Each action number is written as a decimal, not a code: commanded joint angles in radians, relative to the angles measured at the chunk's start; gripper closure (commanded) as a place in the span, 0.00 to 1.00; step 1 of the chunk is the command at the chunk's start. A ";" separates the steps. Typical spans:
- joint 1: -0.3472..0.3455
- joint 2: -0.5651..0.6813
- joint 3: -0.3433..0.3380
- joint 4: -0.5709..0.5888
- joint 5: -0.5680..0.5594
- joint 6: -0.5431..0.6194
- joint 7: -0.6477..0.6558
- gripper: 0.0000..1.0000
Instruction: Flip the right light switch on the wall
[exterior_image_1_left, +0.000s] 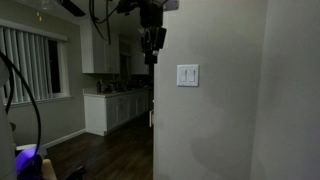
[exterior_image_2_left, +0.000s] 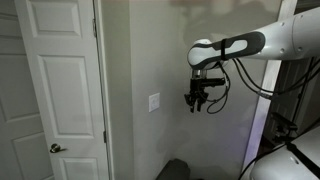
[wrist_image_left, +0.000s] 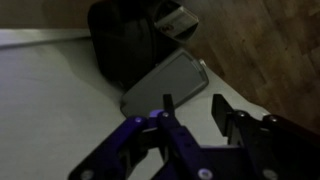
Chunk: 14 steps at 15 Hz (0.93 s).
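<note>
The right light switch sat on the wall, near its left edge. We saw the gripper apart from it, fingers spread, holding nothing. Bare wall lay around; doors and cabinets stood aside.

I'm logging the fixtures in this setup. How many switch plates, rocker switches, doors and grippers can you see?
Switch plate: 1
Rocker switches: 2, the left light switch and the right light switch
Doors: 2
Gripper: 1
Total: 6
</note>
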 joint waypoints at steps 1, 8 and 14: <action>0.007 0.134 -0.022 0.032 0.026 0.217 -0.043 0.85; 0.025 0.293 -0.038 0.074 0.147 0.589 -0.056 1.00; 0.060 0.407 -0.044 0.146 0.322 0.697 -0.132 1.00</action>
